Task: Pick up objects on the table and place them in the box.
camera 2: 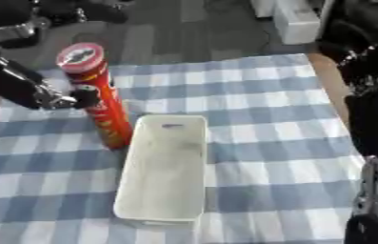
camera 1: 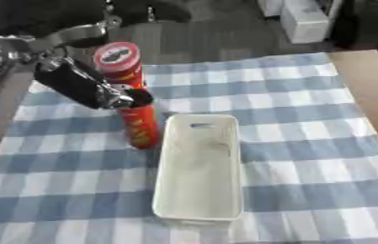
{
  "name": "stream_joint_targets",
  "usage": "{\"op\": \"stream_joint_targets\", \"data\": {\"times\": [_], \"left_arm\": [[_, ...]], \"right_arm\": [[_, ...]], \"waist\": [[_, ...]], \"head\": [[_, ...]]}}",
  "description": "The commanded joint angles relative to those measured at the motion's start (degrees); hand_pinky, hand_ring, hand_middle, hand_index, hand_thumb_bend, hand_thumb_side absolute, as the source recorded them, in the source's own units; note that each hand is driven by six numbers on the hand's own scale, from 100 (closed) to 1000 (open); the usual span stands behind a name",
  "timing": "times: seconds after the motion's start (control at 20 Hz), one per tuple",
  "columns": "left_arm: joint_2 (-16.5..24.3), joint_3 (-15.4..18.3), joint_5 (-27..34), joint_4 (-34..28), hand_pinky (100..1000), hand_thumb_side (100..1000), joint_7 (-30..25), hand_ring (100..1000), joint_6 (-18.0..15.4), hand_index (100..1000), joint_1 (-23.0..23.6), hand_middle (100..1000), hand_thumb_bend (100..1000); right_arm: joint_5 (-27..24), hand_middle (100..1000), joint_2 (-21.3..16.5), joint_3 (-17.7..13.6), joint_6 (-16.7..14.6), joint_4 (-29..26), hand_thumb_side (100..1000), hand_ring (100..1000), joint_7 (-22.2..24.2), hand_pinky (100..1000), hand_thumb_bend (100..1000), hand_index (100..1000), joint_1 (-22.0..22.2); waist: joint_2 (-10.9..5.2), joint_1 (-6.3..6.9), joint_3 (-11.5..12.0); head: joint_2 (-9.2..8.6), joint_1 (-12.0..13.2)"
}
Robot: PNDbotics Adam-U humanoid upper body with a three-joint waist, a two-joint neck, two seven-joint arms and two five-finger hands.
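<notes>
My left hand (camera 1: pixel 92 88) was open beside the upright red can (camera 1: pixel 134 100), long axis vertical, standing just left of the empty white box (camera 1: pixel 198 167) on the checked cloth (camera 1: pixel 308 143).

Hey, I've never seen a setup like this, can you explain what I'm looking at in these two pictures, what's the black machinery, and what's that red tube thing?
Both pictures come from one moment, taken by the two eyes of a camera in a humanoid robot's head, looking down at its work. That is why they look nearly the same. The black and silver machinery is the robot's own arms. Its left hand comes in from the left and is open beside a tall red can of crisps, which stands upright on a blue and white checked tablecloth. Right beside the can lies a long white box, which looks empty. The job is to put things from the table into that box. The dark shape along the right edge of the right eye view is the robot's right arm; its hand is in view there too.
</notes>
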Motion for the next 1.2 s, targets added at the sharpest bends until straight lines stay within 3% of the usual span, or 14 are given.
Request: {"op": "stream_joint_targets", "data": {"times": [0.05, 0.25, 0.3, 0.35, 0.45, 0.5, 0.55, 0.6, 0.65, 0.75, 1.2], "left_arm": [[1.78, -0.06, -1.24, 1.99, 941, 305, -1.23, 980, -0.87, 971, -2.11, 998, 433], [1.62, -0.98, -3.03, 5.13, 923, 377, -3.04, 970, -1.27, 1000, -3.58, 1000, 418], [1.50, -1.24, -3.53, 6.04, 881, 457, -3.67, 953, -1.16, 1000, -3.89, 1000, 366], [1.33, -1.49, -3.90, 6.89, 881, 457, -4.29, 953, -0.98, 1000, -4.19, 1000, 366], [0.82, -1.96, -3.97, 8.37, 843, 520, -5.36, 940, -0.58, 1000, -4.67, 998, 267], [0.30, -2.29, -3.02, 9.25, 836, 568, -5.79, 937, -0.27, 1000, -4.80, 997, 175], [-0.31, -2.65, -1.21, 10.40, 831, 581, -6.13, 935, 0.12, 1000, -5.01, 996, 146], [-0.91, -2.97, 1.12, 11.56, 803, 658, -6.37, 924, 0.44, 1000, -5.19, 993, 100], [-1.54, -3.36, 4.72, 13.19, 806, 649, -6.40, 925, 0.83, 1000, -5.37, 994, 100], [-2.19, -3.68, 10.93, 16.40, 776, 771, -6.77, 916, 1.73, 1000, -5.78, 991, 100], [-3.85, -4.88, 32.62, 26.63, 734, 876, -10.15, 898, 4.43, 1000, -6.64, 983, 100]], "right_arm": [[-0.35, 909, -0.75, 0.12, -0.47, -0.56, 531, 928, 0.96, 885, 100, 882, -0.44], [-0.44, 906, -0.80, 0.11, -0.55, -0.36, 531, 924, 1.32, 879, 100, 881, -0.58], [-0.46, 905, -0.81, 0.11, -0.56, -0.32, 531, 923, 1.40, 876, 100, 880, -0.59], [-0.49, 905, -0.81, 0.11, -0.57, -0.28, 531, 923, 1.48, 876, 100, 880, -0.60], [-0.54, 903, -0.81, 0.11, -0.59, -0.21, 518, 922, 1.61, 873, 100, 880, -0.63], [-0.58, 903, -0.80, 0.12, -0.60, -0.17, 531, 921, 1.69, 872, 100, 880, -0.68], [-0.61, 903, -0.77, 0.13, -0.62, -0.11, 531, 921, 1.78, 871, 100, 879, -0.71], [-0.65, 902, -0.74, 0.13, -0.64, -0.07, 531, 921, 1.85, 871, 100, 879, -0.75], [-0.69, 902, -0.70, 0.15, -0.66, -0.02, 531, 921, 1.94, 871, 100, 879, -0.78], [-0.74, 901, -0.64, 0.16, -0.71, 0.07, 530, 919, 2.06, 869, 100, 878, -0.84], [-0.95, 899, -0.55, 0.22, -1.00, 0.53, 529, 914, 2.68, 866, 100, 877, -1.30]], "waist": [[-0.82, 0.00, -0.11], [-0.77, -0.01, -0.25], [-0.76, 0.00, -0.26], [-0.75, 0.00, -0.26], [-0.72, -0.03, -0.26], [-0.68, -0.07, -0.28], [-0.65, -0.10, -0.27], [-0.61, -0.15, -0.28], [-0.60, -0.18, -0.29], [-0.56, -0.25, -0.33], [-0.23, -0.49, -0.35]], "head": [[-0.61, 0.54], [-0.42, 0.73], [-0.43, 0.76], [-0.42, 0.78], [-0.40, 0.84], [-0.39, 0.90], [-0.38, 0.95], [-0.39, 1.00], [-0.40, 1.02], [-0.49, 1.07], [-0.96, 2.17]]}}
